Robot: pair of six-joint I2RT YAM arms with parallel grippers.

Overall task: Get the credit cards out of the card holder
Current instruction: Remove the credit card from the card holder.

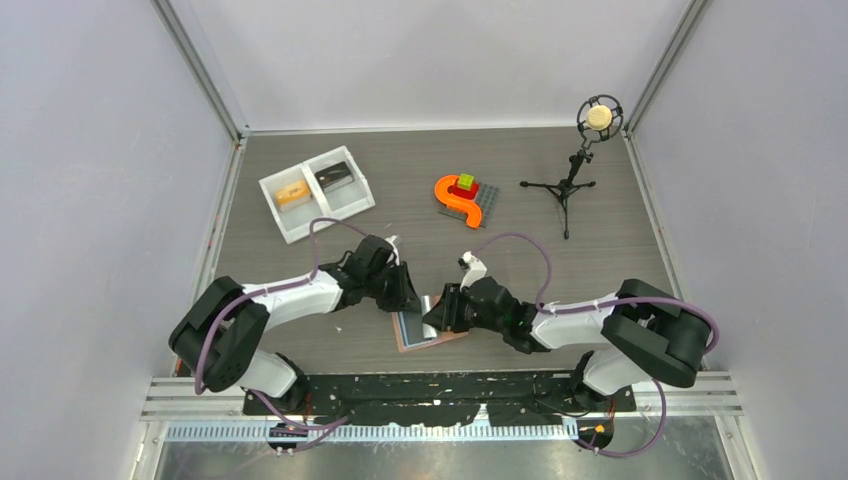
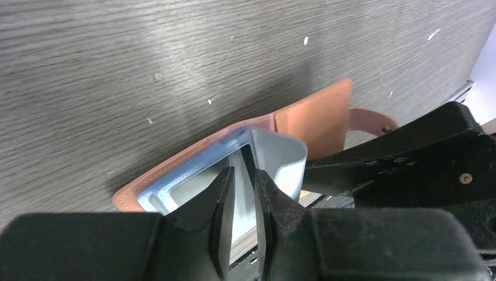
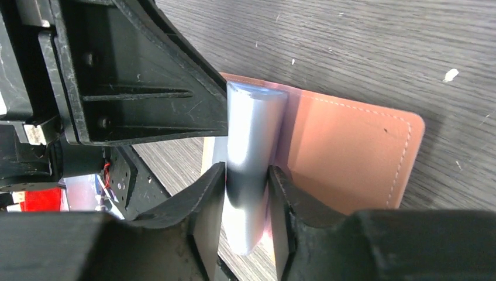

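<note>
The card holder point(image 1: 445, 338) lies spread near the table's front edge, salmon-brown outside point(image 2: 316, 114) point(image 3: 351, 152). My right gripper point(image 1: 437, 312) point(image 3: 247, 170) is partly open around its light blue inner pocket flap point(image 3: 252, 126), lifted and curled up off the holder. The flap also shows in the left wrist view point(image 2: 283, 161). My left gripper point(image 1: 408, 298) point(image 2: 245, 171) faces it from the left with its fingers nearly together. A thin dark credit card edge point(image 2: 248, 157) stands between their tips at the pocket mouth. The rest of the card is hidden.
A white two-compartment tray point(image 1: 330, 222) stands at the back left, with a dark card point(image 1: 333, 175) and a tan item point(image 1: 292, 195) in it. An orange toy on a grey plate point(image 1: 458, 195) and a microphone stand point(image 1: 575, 170) are further back. The black base plate point(image 1: 450, 385) lies just in front.
</note>
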